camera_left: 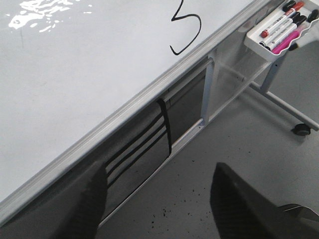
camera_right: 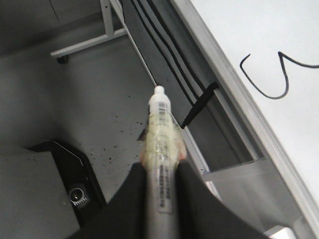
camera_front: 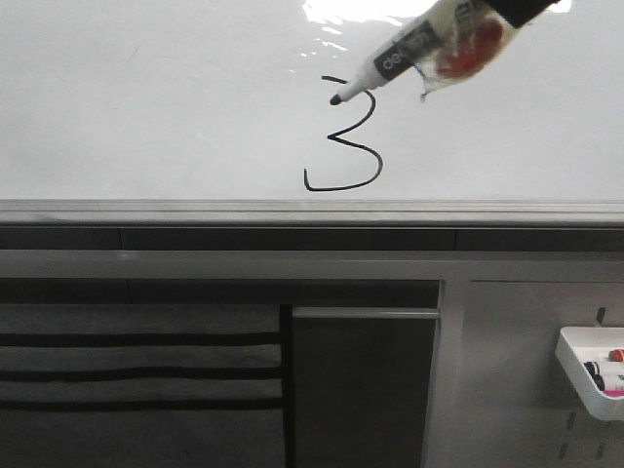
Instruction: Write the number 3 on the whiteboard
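The 3 stands complete near the lower edge of the whiteboard — writing judged done, only withdrawal left — with the right gripper clamped on the marker and the left gripper spread, holding nothing.

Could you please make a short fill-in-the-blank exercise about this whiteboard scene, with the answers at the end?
1. The digit drawn in black on the whiteboard is a ____.
2. The marker is held by the ____ gripper.
3. The left gripper holds nothing, and its fingers stand ____.
4. The spare markers lie in a white ____ hung below the board.

Answers: 3; right; open; tray
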Controlling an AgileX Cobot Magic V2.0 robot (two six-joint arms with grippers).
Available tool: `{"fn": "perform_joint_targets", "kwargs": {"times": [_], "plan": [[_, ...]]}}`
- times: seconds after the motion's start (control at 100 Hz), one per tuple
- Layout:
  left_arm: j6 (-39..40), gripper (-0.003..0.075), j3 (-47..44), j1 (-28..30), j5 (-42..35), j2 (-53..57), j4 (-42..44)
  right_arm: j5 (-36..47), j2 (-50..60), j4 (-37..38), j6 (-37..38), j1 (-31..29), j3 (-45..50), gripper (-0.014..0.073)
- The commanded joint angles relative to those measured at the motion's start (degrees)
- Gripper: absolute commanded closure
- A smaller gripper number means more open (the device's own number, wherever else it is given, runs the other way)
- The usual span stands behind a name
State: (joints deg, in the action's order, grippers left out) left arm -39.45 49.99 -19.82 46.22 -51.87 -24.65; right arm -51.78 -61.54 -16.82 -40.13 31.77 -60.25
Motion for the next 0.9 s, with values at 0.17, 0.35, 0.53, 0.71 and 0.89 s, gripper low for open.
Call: {"fn": "perform_joint_targets", "kwargs": {"times": [0.17,0.35,0.53,0.71,0.89], "plan": [[-4.9,0.03,2.2,-2.2,-2.8,-2.7,-2.2,4.1,1.2,-0.9,-10.8,0.2,-0.8,0.0609],[-14.9,0.03,5.1,-11.4,-4.8,-4.1,-4.4,7.3,1.2,-0.9,-14.0,2.0,-0.8,0.0609],[-19.9,0.03,6.0,-21.6,-11.2,-7.7,-3.5,11.0,1.2,-0.9,-16.9,5.5,-0.8,0.0609],[-19.9,0.03,6.0,-27.3,-18.7,-11.8,-2.8,11.7,1.2,-0.9,-18.0,7.7,-0.8,0.0609],[-20.6,0.03,6.0,-30.5,-21.1,-15.2,-2.8,12.3,1.2,-0.9,-18.0,7.8,-0.8,0.0609]]}}
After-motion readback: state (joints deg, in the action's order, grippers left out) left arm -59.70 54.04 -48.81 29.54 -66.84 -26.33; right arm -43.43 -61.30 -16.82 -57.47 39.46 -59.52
